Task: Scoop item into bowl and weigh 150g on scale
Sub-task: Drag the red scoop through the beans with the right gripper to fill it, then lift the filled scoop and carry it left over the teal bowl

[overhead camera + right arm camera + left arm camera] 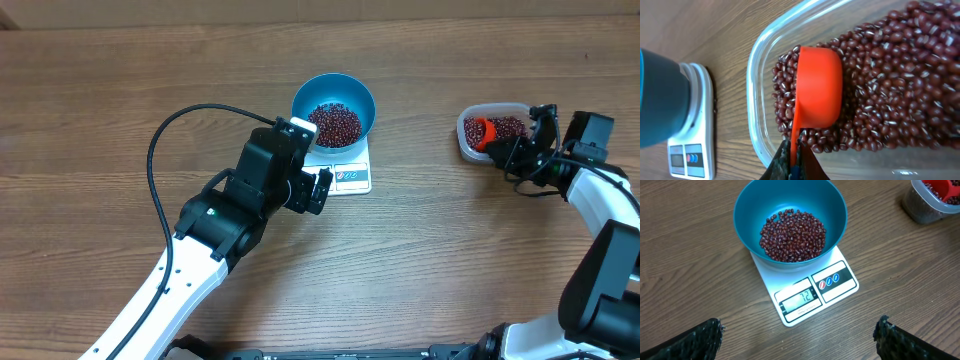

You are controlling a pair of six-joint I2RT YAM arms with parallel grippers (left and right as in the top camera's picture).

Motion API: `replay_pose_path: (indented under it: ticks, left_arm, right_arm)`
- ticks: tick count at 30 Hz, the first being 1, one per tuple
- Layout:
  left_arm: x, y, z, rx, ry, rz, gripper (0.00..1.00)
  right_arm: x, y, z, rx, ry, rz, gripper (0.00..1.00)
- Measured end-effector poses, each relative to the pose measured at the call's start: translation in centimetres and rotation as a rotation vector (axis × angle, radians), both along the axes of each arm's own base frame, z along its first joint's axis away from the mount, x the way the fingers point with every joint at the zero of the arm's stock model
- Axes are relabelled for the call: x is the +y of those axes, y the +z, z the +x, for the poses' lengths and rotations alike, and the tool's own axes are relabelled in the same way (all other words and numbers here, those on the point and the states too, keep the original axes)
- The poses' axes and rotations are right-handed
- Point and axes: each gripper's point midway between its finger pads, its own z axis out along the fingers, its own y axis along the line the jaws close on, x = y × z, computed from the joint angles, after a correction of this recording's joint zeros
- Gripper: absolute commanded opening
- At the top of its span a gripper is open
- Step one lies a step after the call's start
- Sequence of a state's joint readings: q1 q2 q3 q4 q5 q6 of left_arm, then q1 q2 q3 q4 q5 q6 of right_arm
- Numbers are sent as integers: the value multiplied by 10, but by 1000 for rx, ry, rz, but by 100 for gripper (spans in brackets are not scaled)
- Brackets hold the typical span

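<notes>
Nearest the scale (352,178), the left gripper (318,190) hovers wide open beside the bowl (362,100) of beans (334,124) standing on it, while well to the right the right gripper (515,150), clamped on the handle of the scoop (480,131) lying in the tub (466,146), has the bowl directly to its left, the handle pointing away from it.

Robot-manipulation workbench, most likely a laboratory. A wood-grain tabletop (90,110) carries the left arm (215,225) with its looped black cable (152,150) and the right arm (600,200), alongside a kitchen scale (350,178), a blue bowl (362,98) and a clear tub (463,135) of beans (510,127).
</notes>
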State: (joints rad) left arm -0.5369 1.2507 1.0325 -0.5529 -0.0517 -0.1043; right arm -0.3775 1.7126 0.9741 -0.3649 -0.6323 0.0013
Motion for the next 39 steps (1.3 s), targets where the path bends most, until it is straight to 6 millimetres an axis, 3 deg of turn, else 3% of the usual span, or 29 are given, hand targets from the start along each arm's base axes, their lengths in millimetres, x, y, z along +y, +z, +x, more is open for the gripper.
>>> replay_pose_path:
  ticks: [13, 39]
  left_arm:
    - [0, 0, 0, 0, 0, 0, 99]
    - [0, 0, 0, 0, 0, 0, 99]
  right_arm:
    - [-26, 6, -7, 15, -112, 155, 4]
    - [-24, 53, -18, -105, -54, 487, 4]
